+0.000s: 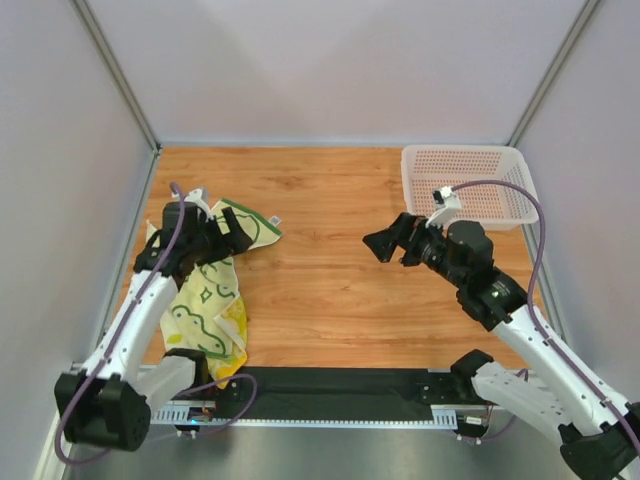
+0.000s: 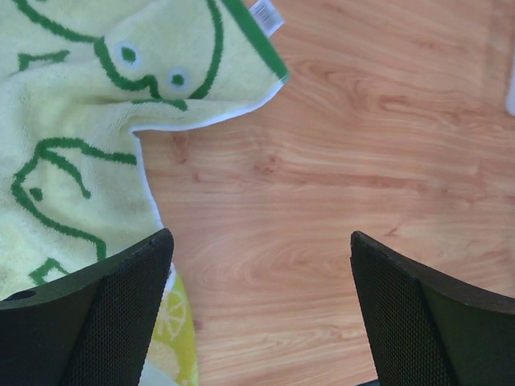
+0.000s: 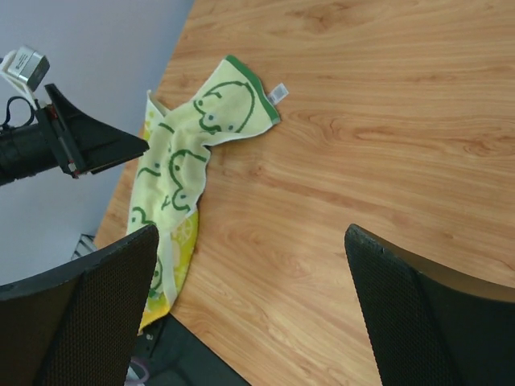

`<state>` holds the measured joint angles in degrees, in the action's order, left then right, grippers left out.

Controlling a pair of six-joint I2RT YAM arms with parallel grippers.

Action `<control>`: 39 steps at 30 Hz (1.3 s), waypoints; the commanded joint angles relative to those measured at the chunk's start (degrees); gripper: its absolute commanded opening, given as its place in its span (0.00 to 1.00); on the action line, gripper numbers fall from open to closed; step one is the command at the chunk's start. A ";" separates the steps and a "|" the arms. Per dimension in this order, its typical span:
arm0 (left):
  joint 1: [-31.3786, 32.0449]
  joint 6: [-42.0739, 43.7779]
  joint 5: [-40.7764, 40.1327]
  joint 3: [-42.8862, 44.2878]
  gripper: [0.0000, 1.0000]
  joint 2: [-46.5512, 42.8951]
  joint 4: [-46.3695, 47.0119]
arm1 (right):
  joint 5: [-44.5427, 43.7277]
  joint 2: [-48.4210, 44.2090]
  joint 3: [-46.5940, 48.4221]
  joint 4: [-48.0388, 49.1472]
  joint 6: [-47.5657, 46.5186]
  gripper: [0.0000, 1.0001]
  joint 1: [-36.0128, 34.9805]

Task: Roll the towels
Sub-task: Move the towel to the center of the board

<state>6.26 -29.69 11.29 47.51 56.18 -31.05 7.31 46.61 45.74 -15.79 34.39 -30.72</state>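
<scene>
A pale yellow towel with green line drawings and a green border lies crumpled along the table's left side, one corner spread toward the middle. Under its near end a brighter yellow towel with a lemon-slice print sticks out. My left gripper hovers open over the pale towel's right edge; between its fingers I see bare wood and a strip of the lemon towel. My right gripper is open above the middle of the table, pointing left toward both towels, holding nothing.
A white perforated basket stands at the back right corner, behind the right arm. Grey walls close in the table on the left, back and right. A black strip runs along the near edge between the arm bases.
</scene>
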 commanded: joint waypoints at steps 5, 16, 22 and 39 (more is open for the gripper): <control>1.82 -3.18 -9.18 6.19 0.96 19.97 2.65 | -15.40 5.85 5.59 -13.73 -4.86 0.99 -3.65; 3.06 -7.92 -14.89 16.73 0.94 37.15 3.10 | -15.13 3.75 1.81 -14.71 -6.70 0.99 -3.73; 3.41 -9.33 -15.07 19.20 0.83 41.72 1.78 | -16.89 2.87 2.60 -15.32 -7.76 0.99 -3.73; 5.95 -11.79 -16.30 16.65 0.82 42.07 0.72 | -16.01 2.26 2.96 -18.39 -5.48 0.99 -3.73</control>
<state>12.08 -40.21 -4.12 64.36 98.56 -29.65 -8.88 49.80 47.68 -33.65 28.47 -34.11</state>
